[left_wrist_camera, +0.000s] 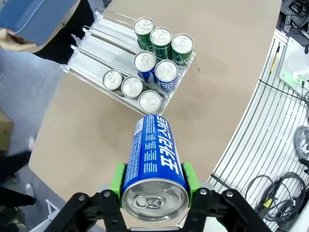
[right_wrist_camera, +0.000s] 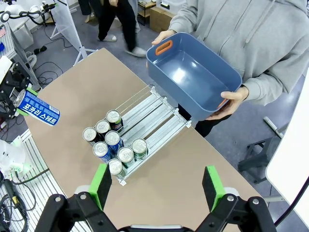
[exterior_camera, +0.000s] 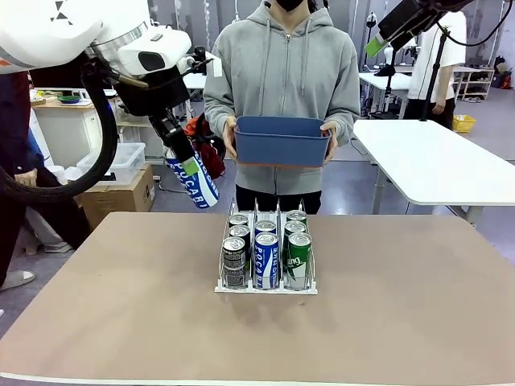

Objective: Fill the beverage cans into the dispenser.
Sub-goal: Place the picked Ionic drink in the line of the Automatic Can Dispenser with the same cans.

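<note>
My left gripper (exterior_camera: 187, 165) (left_wrist_camera: 153, 180) is shut on a blue-and-white can (exterior_camera: 195, 183) (left_wrist_camera: 154, 157), held tilted in the air up and left of the dispenser (exterior_camera: 265, 283). The silver three-lane dispenser (left_wrist_camera: 91, 50) (right_wrist_camera: 157, 116) stands mid-table. Its lanes hold three black-and-silver cans (exterior_camera: 234, 259), two blue-and-white cans (exterior_camera: 265, 257) and three green cans (exterior_camera: 298, 257), all upright at the front. My right gripper (exterior_camera: 378, 40) (right_wrist_camera: 157, 186) hangs high above the table, open and empty. Its wrist view also shows the held can (right_wrist_camera: 37, 111).
A person at the far side holds an empty blue bin (exterior_camera: 282, 141) (right_wrist_camera: 193, 77) with both hands, above the table's far edge. The rear halves of the dispenser lanes are free. Bare tabletop (exterior_camera: 402, 305) surrounds the dispenser. White tables stand behind on the right.
</note>
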`<state>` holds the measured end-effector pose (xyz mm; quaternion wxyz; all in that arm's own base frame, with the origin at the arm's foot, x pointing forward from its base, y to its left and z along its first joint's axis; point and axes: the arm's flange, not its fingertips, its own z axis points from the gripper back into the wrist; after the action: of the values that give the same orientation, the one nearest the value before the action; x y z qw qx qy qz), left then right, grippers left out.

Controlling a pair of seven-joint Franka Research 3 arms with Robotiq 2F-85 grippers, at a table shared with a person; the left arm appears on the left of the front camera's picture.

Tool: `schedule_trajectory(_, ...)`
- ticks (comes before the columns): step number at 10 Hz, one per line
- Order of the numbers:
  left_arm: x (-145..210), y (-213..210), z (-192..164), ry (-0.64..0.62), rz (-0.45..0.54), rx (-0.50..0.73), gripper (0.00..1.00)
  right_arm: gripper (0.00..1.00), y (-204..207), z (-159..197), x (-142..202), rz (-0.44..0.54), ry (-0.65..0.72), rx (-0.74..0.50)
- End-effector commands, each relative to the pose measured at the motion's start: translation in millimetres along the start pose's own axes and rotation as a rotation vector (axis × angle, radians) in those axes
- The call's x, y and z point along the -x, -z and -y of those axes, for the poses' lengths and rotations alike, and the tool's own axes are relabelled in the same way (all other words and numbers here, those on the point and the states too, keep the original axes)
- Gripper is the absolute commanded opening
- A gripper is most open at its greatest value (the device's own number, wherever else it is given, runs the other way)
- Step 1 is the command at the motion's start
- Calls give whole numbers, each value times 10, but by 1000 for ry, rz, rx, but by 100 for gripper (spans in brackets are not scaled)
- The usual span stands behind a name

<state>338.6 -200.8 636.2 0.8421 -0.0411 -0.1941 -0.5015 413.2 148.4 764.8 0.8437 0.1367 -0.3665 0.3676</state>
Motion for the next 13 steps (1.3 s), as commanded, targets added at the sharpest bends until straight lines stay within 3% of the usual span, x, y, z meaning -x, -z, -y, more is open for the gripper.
schedule_trajectory(1, 3, 25, -4, -10, -5, 2, 57, 100, -3, -15, 37, -4, -1, -1)
schedule_trajectory(9, -70, 85, 0, -13, -14, 10, 57, 100, -3, -15, 37, -4, -1, -1)
schedule_trajectory(11, -61, 198, 254, -55, 6, 59, 57, 100, -3, -15, 37, -4, -1, -1)
schedule_trajectory(13, -110, 314, 518, 2, 25, 59, 57, 100, -3, -15, 37, -4, -1, -1)
